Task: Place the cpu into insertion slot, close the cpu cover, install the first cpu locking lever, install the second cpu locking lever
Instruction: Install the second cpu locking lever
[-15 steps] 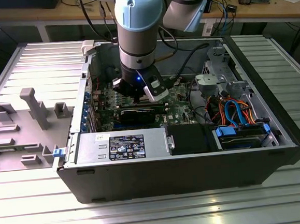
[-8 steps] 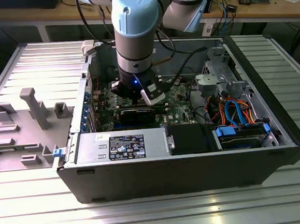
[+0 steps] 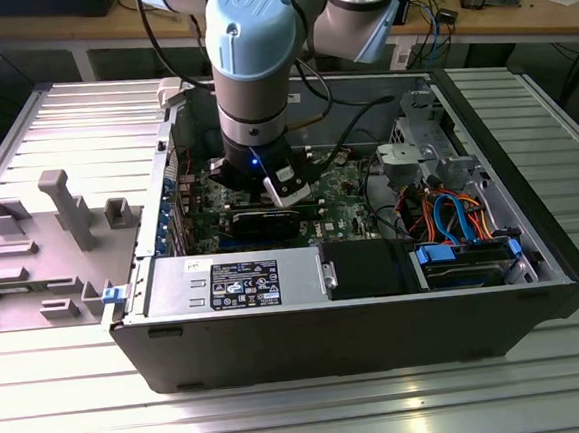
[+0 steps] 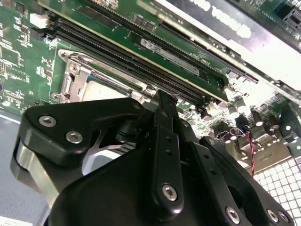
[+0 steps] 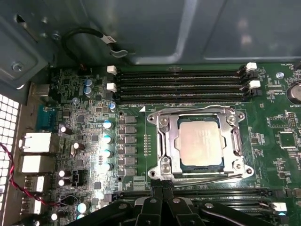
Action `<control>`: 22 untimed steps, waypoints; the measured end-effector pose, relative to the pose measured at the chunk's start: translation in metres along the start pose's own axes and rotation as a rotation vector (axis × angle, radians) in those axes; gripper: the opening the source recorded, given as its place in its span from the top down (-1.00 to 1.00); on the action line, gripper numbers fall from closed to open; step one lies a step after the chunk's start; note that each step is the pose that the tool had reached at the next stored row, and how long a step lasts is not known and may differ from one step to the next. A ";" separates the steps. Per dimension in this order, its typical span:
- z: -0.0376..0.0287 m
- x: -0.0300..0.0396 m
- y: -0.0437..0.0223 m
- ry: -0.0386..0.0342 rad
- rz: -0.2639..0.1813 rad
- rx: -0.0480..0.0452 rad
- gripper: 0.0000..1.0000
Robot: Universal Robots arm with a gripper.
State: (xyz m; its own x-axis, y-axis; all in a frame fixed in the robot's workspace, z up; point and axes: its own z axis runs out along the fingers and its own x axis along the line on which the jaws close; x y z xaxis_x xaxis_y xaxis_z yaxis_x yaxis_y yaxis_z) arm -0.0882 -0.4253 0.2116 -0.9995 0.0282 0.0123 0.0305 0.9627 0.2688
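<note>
First wrist view, left to right: capacitors (image 5: pixel 107 139), then cpu (image 5: pixel 199 140) flat in insertion slot (image 5: pixel 162 141), cpu cover (image 5: pixel 233 141) shut over it. Memory slots (image 5: pixel 181 84) run lengthwise beside socket. Gripper (image 5: pixel 162 197) fingers pressed together, empty, just beside socket edge.

In the exterior view we find the insertion slot hidden behind the arm (image 3: pixel 250 69), at frame centre. In the second wrist view the gripper (image 4: pixel 162 101) body covers most of the cpu (image 4: pixel 101 90) and the cpu cover (image 4: pixel 75 77). In the first wrist view the gripper's links run off the bottom edge.
</note>
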 end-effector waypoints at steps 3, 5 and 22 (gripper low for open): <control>0.0023 0.0002 -0.0004 -0.0027 0.010 -0.0076 0.79; 0.0040 0.0002 -0.0007 -0.0042 0.016 -0.0111 0.79; 0.0149 0.0029 -0.0009 -0.0061 0.028 -0.0437 0.79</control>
State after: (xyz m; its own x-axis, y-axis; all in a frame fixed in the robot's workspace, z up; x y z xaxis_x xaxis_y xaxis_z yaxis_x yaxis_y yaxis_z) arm -0.0912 -0.4222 0.1970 -0.9983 0.0564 0.0145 0.0582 0.9489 0.3103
